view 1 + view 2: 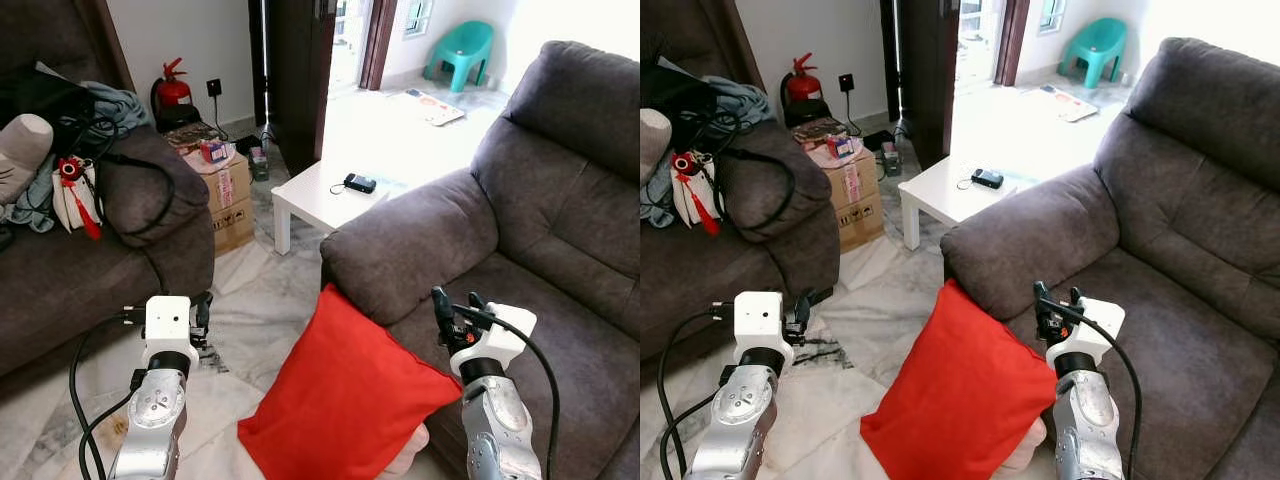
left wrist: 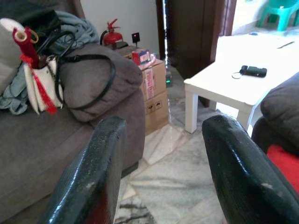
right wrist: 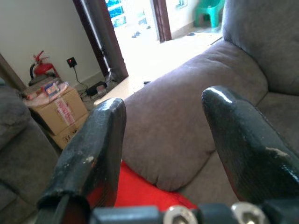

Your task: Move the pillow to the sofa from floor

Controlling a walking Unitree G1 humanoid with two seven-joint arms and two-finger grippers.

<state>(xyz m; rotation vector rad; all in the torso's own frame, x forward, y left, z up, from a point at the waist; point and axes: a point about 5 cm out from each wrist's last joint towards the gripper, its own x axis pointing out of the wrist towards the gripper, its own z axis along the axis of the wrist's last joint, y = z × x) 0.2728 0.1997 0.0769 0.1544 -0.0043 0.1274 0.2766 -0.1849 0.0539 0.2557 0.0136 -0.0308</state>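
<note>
While the pillow (image 1: 345,395) leans against the sofa (image 1: 420,240) front between both open, empty grippers, the right gripper (image 1: 452,303) sits nearer its upper corner

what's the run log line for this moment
stage: pre-grasp | red pillow: on floor, leaning on sofa | left gripper: open, empty | right gripper: open, empty

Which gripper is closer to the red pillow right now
Right. The right gripper hovers over the sofa seat beside the red pillow's upper edge; the left gripper is over the floor, farther off.
</note>
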